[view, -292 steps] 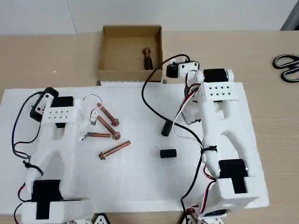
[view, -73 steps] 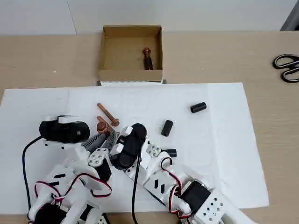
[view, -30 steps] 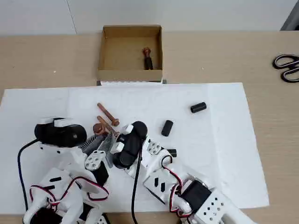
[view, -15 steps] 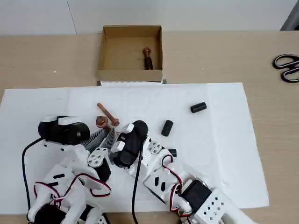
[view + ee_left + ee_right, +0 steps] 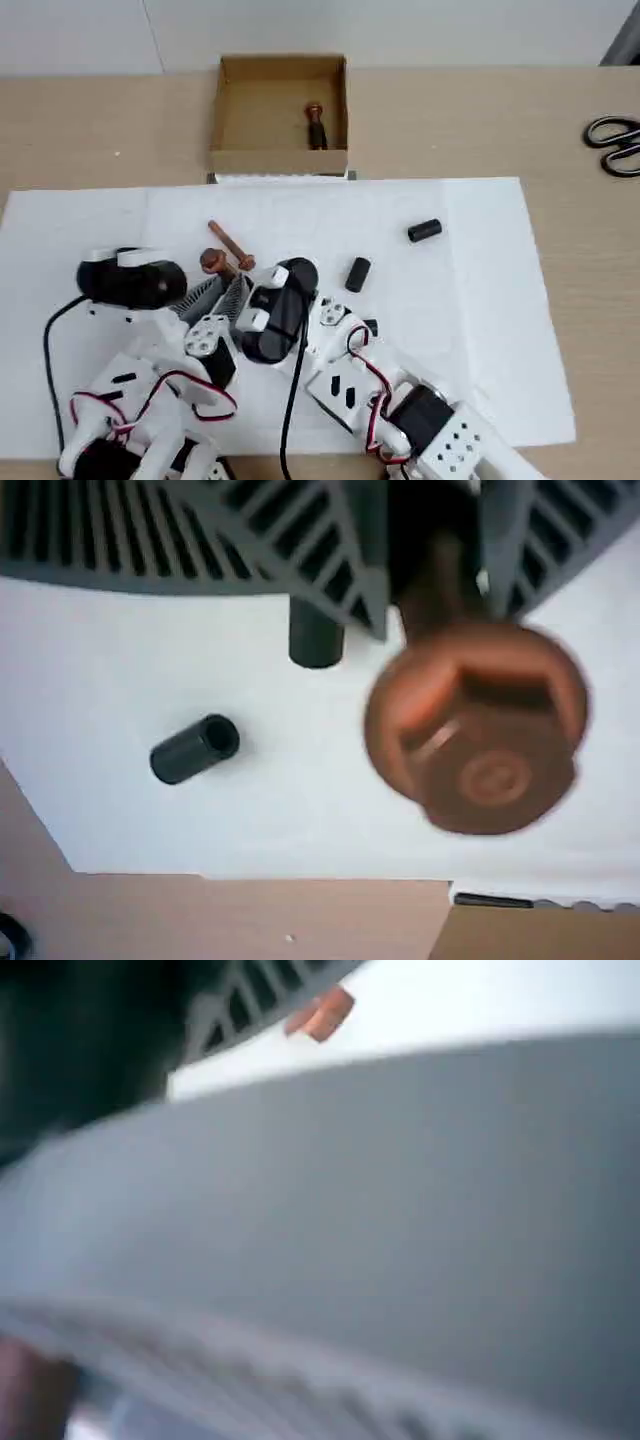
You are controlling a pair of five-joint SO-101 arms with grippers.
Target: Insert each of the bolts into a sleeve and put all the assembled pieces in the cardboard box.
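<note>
In left gripper (image 5: 436,580), bolt (image 5: 472,730), head protruding

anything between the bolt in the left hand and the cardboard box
Only a loose copper bolt lying on the white paper sheet right beside the held copper bolt in the left hand; past it, bare paper up to the brown cardboard box.

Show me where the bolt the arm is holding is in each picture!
High view: bolt in the left end effector, left of the paper's middle.
Left wrist view: its head, gripped close to the camera.
Right wrist view: a copper bit; cannot tell if it is this bolt.
Shared landmark: black sleeve near the paper's corner.
</note>
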